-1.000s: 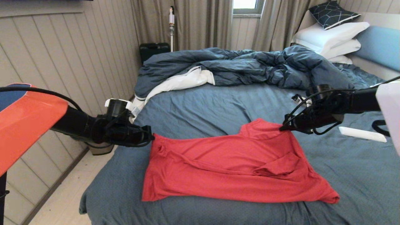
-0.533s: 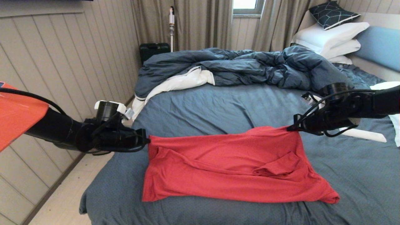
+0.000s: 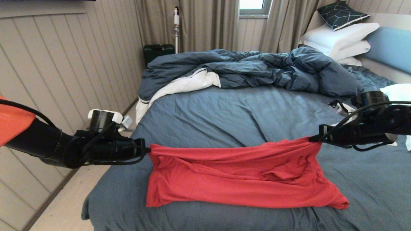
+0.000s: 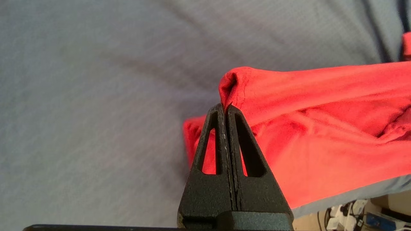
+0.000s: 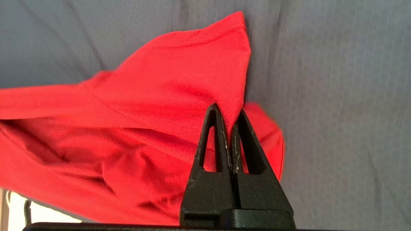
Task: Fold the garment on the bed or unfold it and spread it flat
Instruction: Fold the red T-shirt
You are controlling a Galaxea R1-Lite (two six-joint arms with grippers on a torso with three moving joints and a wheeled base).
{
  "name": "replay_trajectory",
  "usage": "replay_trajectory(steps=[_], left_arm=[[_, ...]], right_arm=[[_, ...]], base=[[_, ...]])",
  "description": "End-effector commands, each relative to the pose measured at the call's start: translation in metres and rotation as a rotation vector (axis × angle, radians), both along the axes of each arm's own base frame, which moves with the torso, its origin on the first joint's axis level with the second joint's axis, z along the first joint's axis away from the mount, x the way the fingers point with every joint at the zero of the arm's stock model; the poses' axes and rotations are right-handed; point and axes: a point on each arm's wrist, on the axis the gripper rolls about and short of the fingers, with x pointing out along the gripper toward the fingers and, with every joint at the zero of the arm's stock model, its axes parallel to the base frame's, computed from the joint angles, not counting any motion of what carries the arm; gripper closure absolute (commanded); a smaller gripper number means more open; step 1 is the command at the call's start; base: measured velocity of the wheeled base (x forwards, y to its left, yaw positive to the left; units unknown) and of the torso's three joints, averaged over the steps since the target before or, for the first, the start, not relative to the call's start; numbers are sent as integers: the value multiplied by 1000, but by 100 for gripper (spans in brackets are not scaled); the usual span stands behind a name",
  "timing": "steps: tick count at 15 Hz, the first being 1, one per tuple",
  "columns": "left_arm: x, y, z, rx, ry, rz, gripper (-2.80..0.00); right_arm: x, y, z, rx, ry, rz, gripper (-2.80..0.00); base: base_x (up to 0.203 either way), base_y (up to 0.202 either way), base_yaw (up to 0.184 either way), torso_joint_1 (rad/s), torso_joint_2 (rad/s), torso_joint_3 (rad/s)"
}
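Panelled walls and drawn curtains are seen behind the bed, whose blue-grey sheet fills most of the head view, with a rumpled dark blue duvet heaped along its far edge and white pillows stacked at its far right corner. Across the near half of the bed the garment, a red T-shirt, is laid with its long axis running from the left edge toward the right; its near hem rests on the sheet close to the near edge, while its far edge is raised off the sheet and drawn into a taut line between the two arms. At the left end of that line the fabric is pinched by the left gripper, its fingers pressed together on a bunched hem corner, as is shown in the left wrist view. At the right end the cloth is nipped in the same way by the right gripper, a fold being clamped between its closed fingers. Since the resting hem lies nearer the robot than both grippers, it is judged that a fold would be made by carrying the held edge toward the near edge of the bed, both arms together.
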Motion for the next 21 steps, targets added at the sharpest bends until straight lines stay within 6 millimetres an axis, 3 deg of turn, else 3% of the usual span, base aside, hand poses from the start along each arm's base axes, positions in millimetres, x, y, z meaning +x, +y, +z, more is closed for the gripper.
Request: replay_trajectory(steps=[1, 6, 16, 17, 21], left_arm=[[-10, 5, 3, -4, -3, 8, 0], [-31, 9, -9, -20, 10, -14, 0], [-48, 9, -48, -13, 69, -38, 0], [-51, 8, -50, -4, 70, -53, -280], [-59, 9, -48, 13, 62, -75, -280]], right_arm=[[-14, 0, -1, 4, -8, -2, 0], [-37, 2, -12, -13, -8, 8, 0], [-57, -8, -47, -7, 49, 0, 0], [-58, -8, -49, -7, 52, 4, -280], [-60, -8, -45, 7, 36, 17, -280]], base=[[0, 0, 0, 0, 0, 0], [0, 0, 0, 0, 0, 0], [0, 0, 0, 0, 0, 0], [0, 0, 0, 0, 0, 0], [0, 0, 0, 0, 0, 0]])
